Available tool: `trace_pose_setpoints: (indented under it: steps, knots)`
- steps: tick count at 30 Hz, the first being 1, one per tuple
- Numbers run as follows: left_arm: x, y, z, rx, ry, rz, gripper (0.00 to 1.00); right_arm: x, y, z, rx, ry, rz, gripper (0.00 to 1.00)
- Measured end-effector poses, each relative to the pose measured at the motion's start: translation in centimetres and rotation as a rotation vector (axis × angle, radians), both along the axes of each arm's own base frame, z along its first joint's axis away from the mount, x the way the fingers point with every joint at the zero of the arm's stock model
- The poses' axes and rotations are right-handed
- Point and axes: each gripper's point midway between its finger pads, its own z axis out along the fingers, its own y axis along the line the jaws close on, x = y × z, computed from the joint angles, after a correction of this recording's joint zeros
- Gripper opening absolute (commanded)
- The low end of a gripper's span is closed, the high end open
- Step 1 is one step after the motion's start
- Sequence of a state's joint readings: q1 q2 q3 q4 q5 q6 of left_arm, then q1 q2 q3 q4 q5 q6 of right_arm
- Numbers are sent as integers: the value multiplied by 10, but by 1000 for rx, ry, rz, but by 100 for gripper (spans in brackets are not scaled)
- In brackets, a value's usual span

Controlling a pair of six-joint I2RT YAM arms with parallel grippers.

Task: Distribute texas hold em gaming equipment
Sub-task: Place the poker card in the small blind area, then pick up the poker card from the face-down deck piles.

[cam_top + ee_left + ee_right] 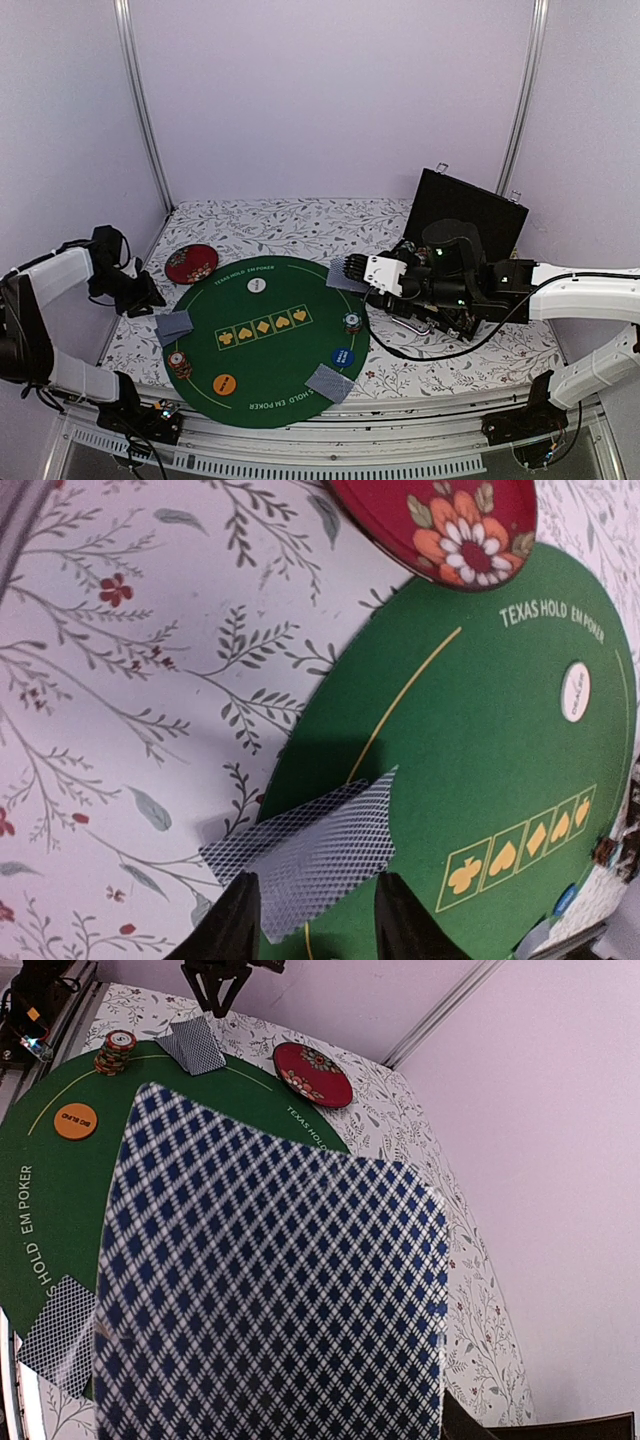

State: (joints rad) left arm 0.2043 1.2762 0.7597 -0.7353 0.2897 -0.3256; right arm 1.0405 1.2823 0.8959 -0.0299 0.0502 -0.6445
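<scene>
Two playing cards point(310, 865) with blue-grey backs lie fanned on the left edge of the green poker mat point(470, 750). My left gripper point(318, 925) stands open just over their near end, a finger on each side. My right gripper point(366, 274) holds a few playing cards point(270, 1290) above the mat's right rim; they fill the right wrist view and hide its fingers. Chip stacks point(179, 362) point(352, 322), a white button point(257, 284), an orange button point(225, 383), a blue button point(343, 357) and another pair of cards point(330, 383) lie on the mat.
A dark red flowered disc point(191, 263) rests off the mat's far left edge. An open black case point(470, 215) stands behind the right arm. The mat lies on a floral tablecloth point(300, 222) enclosed by white walls.
</scene>
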Motion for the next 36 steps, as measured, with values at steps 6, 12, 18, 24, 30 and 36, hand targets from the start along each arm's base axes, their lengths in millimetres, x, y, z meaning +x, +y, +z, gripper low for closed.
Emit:
trace_pose_setpoints:
  steps: [6, 12, 18, 24, 30, 36]
  knots:
    - [2, 10, 29, 66, -62, 20, 50, 0, 0, 0, 0, 0, 0, 45]
    - [11, -5, 78, 27, -218, -5, 63, 0, -1, -1, -6, 3, 0, 45]
    - [17, -120, 184, -146, -582, -317, 94, -1, -1, -3, -13, 6, 1, 45]
    - [-20, -248, 236, -394, -697, -646, 98, 2, 4, 2, -9, 5, 2, 45]
    - [-24, -352, 210, -487, -566, -856, 98, 2, 10, 0, -16, 8, 9, 45]
    - [-35, -387, 193, -541, -502, -946, 94, 2, 11, -1, -19, 10, 10, 45]
